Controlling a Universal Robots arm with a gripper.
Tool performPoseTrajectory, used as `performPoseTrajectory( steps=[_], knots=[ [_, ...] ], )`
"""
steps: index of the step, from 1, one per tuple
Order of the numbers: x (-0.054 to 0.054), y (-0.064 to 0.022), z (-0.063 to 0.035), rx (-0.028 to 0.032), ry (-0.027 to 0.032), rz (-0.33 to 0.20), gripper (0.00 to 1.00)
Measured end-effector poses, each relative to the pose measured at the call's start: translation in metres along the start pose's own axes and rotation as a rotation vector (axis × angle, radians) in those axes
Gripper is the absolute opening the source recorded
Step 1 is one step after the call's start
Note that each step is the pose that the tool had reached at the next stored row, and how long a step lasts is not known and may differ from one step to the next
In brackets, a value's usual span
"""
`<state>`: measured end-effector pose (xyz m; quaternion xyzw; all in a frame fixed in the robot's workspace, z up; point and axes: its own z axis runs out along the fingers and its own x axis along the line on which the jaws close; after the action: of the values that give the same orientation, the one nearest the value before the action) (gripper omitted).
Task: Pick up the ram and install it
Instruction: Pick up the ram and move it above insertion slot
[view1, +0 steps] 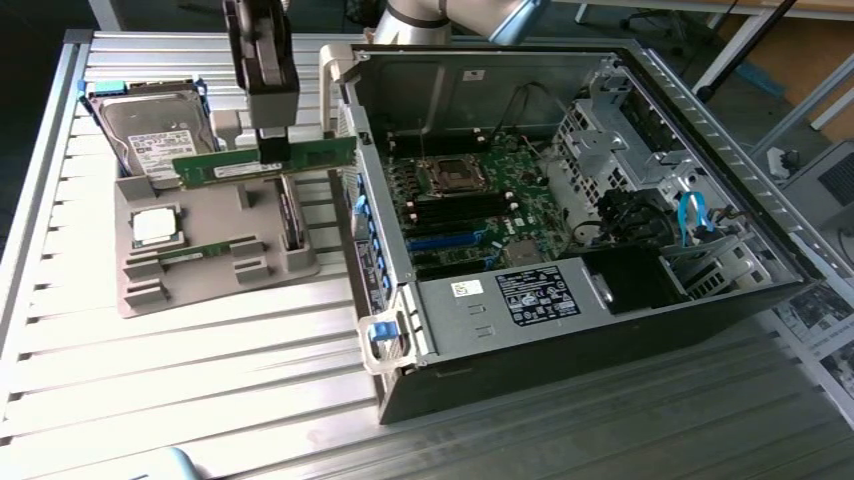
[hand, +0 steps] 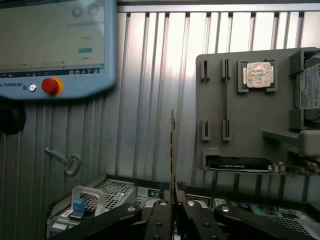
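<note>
The ram (view1: 227, 165), a long green stick, hangs level in the air above the grey holder tray (view1: 200, 285), just left of the open computer case (view1: 561, 300) in the exterior view. My gripper (view1: 274, 150) comes down from above and is shut on its middle. In the wrist view the ram (hand: 173, 145) shows edge-on as a thin line rising from between the black fingers (hand: 161, 220). A second green stick (view1: 200, 256) lies in a slot of the tray. Inside the case, the motherboard (view1: 481, 195) shows its dark memory slots (view1: 461, 212).
On the tray sit a silver CPU chip (view1: 154, 226), a hard drive (view1: 147, 125) at the far end, and a black card (hand: 240, 164) on edge. A teach pendant (hand: 55, 45) and a small key (hand: 65, 161) lie on the slatted table. The case wall (view1: 380, 250) stands close beside the tray.
</note>
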<state>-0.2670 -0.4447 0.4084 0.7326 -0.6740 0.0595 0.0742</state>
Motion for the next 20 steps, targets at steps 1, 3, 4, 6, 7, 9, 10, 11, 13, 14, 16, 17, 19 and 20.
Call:
performPoseTrajectory(
  steps=[1,3,4,6,7,9,10,11,13,14,16,17,19,20],
  knots=[
    [0.0,-0.001,0.0,-0.0003,0.0027,0.0,0.13],
    [0.0,-0.0032,0.0,-0.0009,0.0087,0.001,0.13],
    [0.0,-0.0042,0.0,-0.0012,0.0117,0.001,0.13],
    [0.001,-0.0068,0.0,-0.0019,0.0181,0.002,0.13],
    [0.001,-0.0079,-0.0001,-0.0021,0.0205,0.002,0.13],
    [0.001,-0.0106,-0.0001,-0.0026,0.0257,0.003,0.13],
    [0.001,-0.0118,-0.0002,-0.0029,0.0277,0.003,0.13],
    [0.001,-0.013,-0.0002,-0.0031,0.0299,0.003,0.13],
    [0.001,-0.0156,-0.0002,-0.0037,0.035,0.004,0.13],
    [0.001,-0.0168,-0.0002,-0.0039,0.0378,0.004,0.13],
    [0.002,-0.0191,-0.0002,-0.0045,0.0436,0.005,0.13],
    [0.002,-0.0201,-0.0003,-0.0048,0.0468,0.005,0.13],
    [0.002,-0.0221,-0.0003,-0.0055,0.0542,0.006,0.13],
    [0.002,-0.023,-0.0003,-0.0059,0.0579,0.006,0.13]
  ],
)
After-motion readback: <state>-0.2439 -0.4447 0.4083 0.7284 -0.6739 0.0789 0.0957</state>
